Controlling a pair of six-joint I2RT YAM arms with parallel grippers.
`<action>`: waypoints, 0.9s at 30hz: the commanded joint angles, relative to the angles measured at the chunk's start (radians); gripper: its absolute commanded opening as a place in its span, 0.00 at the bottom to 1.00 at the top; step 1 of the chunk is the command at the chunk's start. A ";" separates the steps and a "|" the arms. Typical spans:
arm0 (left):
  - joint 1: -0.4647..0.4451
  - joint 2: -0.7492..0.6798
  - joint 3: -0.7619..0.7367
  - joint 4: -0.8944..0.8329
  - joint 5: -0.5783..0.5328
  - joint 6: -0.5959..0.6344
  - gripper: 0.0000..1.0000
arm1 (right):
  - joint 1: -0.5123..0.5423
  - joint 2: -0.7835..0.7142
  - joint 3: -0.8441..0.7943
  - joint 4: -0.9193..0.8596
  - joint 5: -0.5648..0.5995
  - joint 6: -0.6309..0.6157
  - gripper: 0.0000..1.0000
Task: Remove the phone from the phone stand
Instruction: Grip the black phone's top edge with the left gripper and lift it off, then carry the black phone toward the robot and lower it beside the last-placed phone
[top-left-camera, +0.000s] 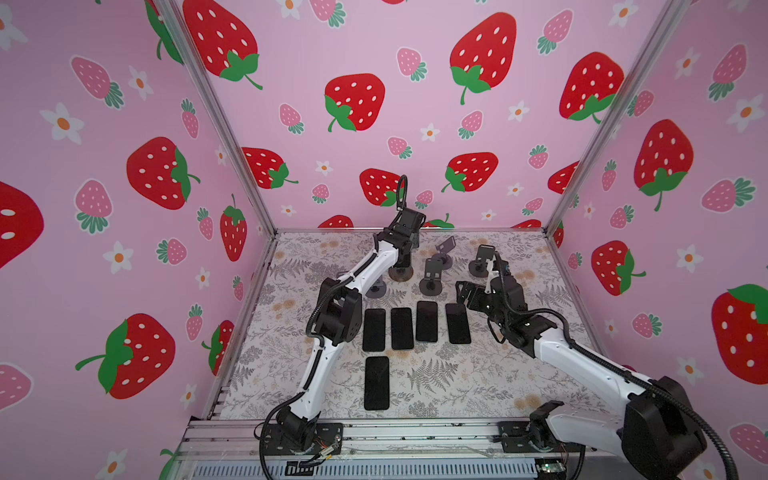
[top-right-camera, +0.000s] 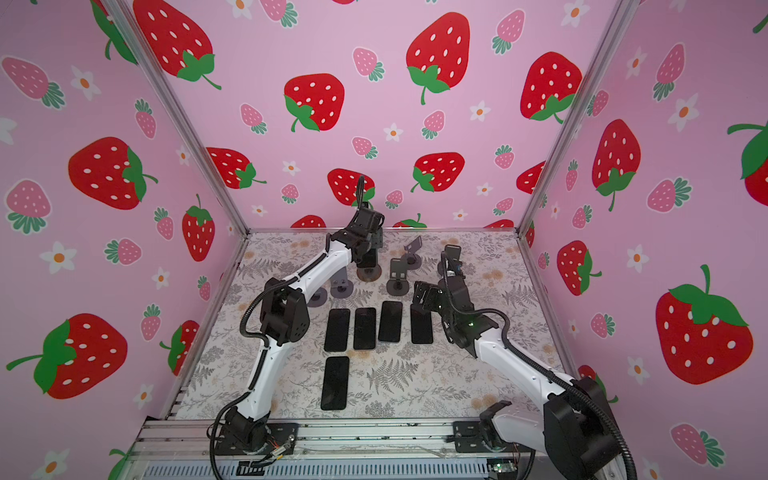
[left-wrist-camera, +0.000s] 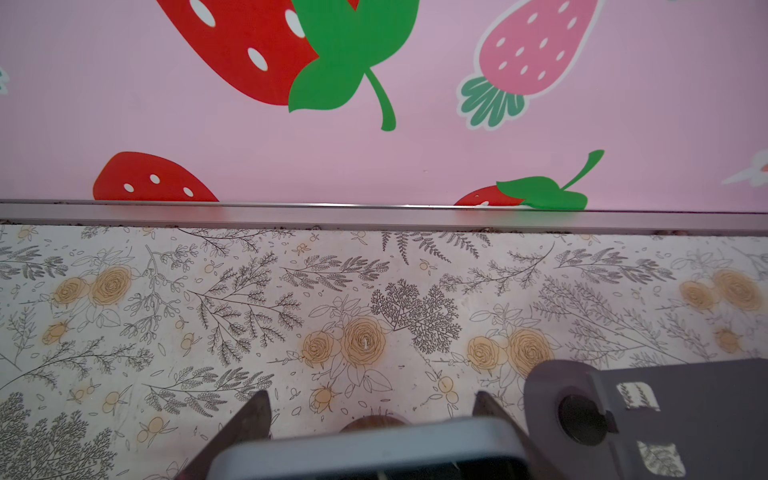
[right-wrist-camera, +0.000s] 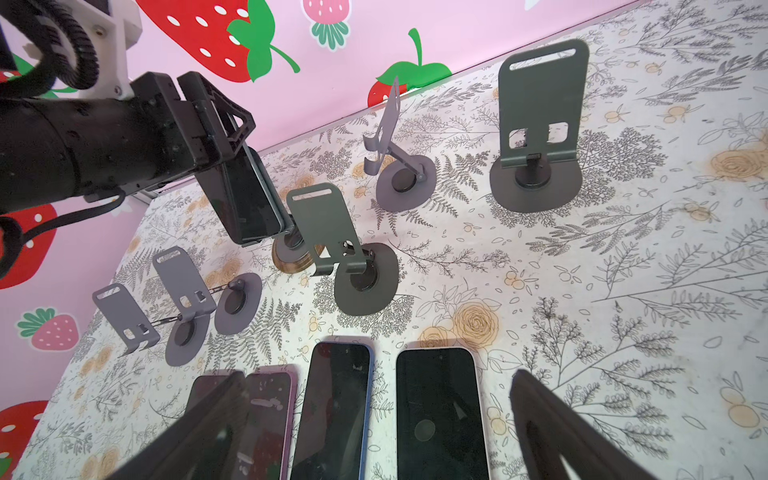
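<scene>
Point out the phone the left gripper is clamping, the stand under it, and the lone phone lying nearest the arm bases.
phone (right-wrist-camera: 249, 203): right wrist view, on its dark screen.
phone stand (right-wrist-camera: 291, 261): right wrist view, on its round brown-rimmed base.
lone phone (top-left-camera: 376, 382): in a top view, middle of its screen.

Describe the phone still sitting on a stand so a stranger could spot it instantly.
At the far side of the floral-patterned table, near the pink strawberry wall, stands a cluster of grey metal phone stands. The black-screened phone is the only one propped up, on the stand with the brown round base, pinched by the left claw; five other phones lie flat nearer the front.
</scene>
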 joint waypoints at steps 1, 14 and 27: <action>-0.001 -0.073 -0.003 0.033 -0.015 0.021 0.72 | -0.008 -0.034 -0.012 -0.011 0.022 -0.003 1.00; -0.009 -0.222 -0.053 -0.008 0.051 -0.016 0.70 | -0.013 -0.038 -0.020 -0.006 0.020 -0.002 0.99; -0.049 -0.625 -0.545 0.078 0.193 -0.118 0.69 | -0.014 -0.024 -0.011 0.016 0.027 0.004 1.00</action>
